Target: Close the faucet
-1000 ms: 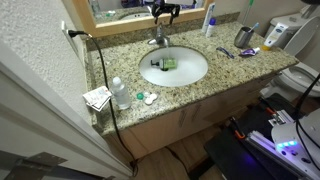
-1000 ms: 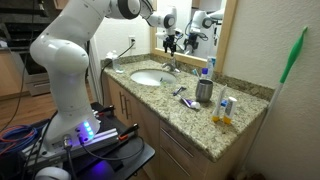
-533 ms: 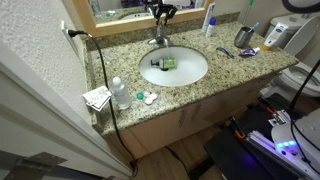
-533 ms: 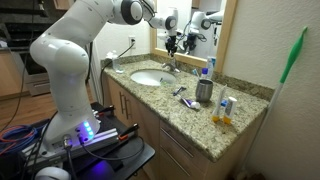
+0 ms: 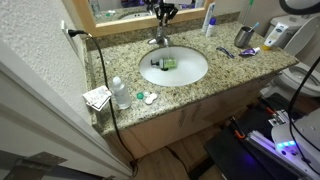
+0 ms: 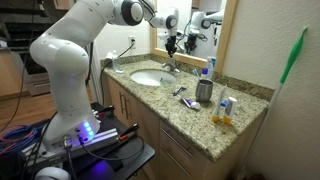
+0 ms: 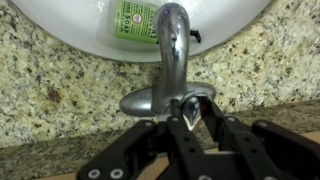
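Observation:
The faucet [image 7: 172, 50] is a small chrome tap at the back of the white oval basin [image 7: 60, 15]; in the wrist view its spout points up over the bowl. My gripper [image 7: 190, 112] comes in from the bottom edge. Its black fingers [image 7: 212, 118] are pressed together on the faucet's handle [image 7: 190, 101] at the rear of the base. In both exterior views the gripper [image 5: 163, 12] [image 6: 171, 42] hangs just above the faucet [image 5: 158, 38] [image 6: 172, 66], in front of the mirror.
A green item [image 5: 167, 63] lies in the basin [image 5: 200, 72]. On the granite counter stand a white bottle [image 5: 209, 20], a metal cup [image 5: 243, 37] and a small clear bottle [image 5: 120, 93]. A black cord [image 5: 100, 70] runs down the counter's end.
The jaws have gone from wide open to shut on the faucet's handle. The arm has hardly moved.

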